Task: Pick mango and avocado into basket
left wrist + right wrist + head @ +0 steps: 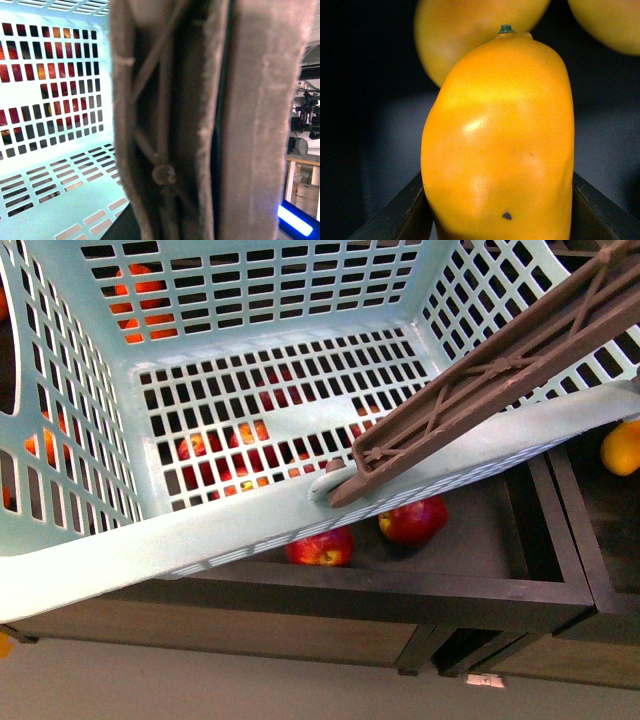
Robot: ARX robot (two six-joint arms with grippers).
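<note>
The light teal basket (250, 450) fills the front view, tilted, with nothing lying in it. Its brown handle (480, 380) slants across the right side. In the left wrist view that handle (200, 120) stands blurred and very close, and my left gripper (190, 225) is shut on it. The right wrist view shows the smooth yellow-orange mango (500, 140) held between dark fingers (400, 212), so my right gripper (500, 215) is shut on the mango. The avocado is out of view. Neither arm shows in the front view.
Dark wooden display bins (480, 590) lie under the basket, holding red fruit (412, 520) that also shows through the slots. A yellow fruit (622, 447) sits in the bin at the right edge. Two more yellow fruits (465, 35) lie behind the held mango.
</note>
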